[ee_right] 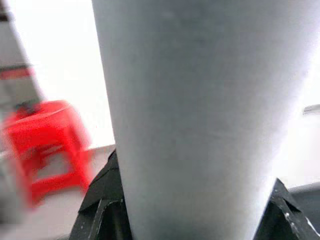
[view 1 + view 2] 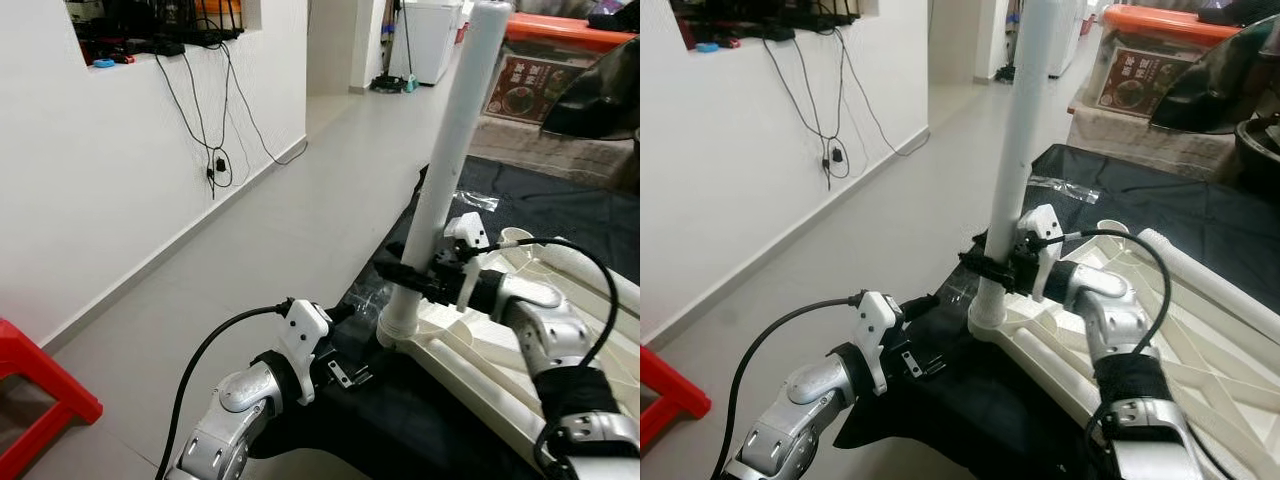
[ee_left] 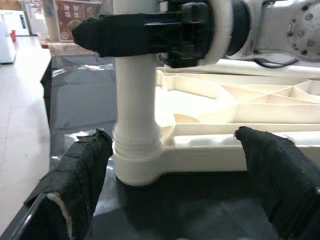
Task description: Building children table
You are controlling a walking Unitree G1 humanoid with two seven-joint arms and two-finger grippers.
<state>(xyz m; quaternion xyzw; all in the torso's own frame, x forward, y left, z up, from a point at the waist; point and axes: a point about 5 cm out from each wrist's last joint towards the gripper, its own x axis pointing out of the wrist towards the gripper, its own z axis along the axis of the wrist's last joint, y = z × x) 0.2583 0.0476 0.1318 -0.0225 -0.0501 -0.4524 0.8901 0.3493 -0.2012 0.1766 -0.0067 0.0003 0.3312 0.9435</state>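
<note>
A white leg [image 2: 450, 160] stands nearly upright, its base seated in the corner socket [image 3: 136, 165] of the cream tabletop [image 2: 470, 355] lying upside down on a black sheet [image 2: 560, 210]. The right gripper [image 2: 405, 272] is clamped around the leg low down. The left gripper [image 3: 170, 175] hangs spread open just before the socket, touching nothing. A red stool [image 2: 35, 385] stands well apart by the wall. An orange-lidded box [image 2: 1140, 70] sits beyond the sheet; its contents can't be made out.
</note>
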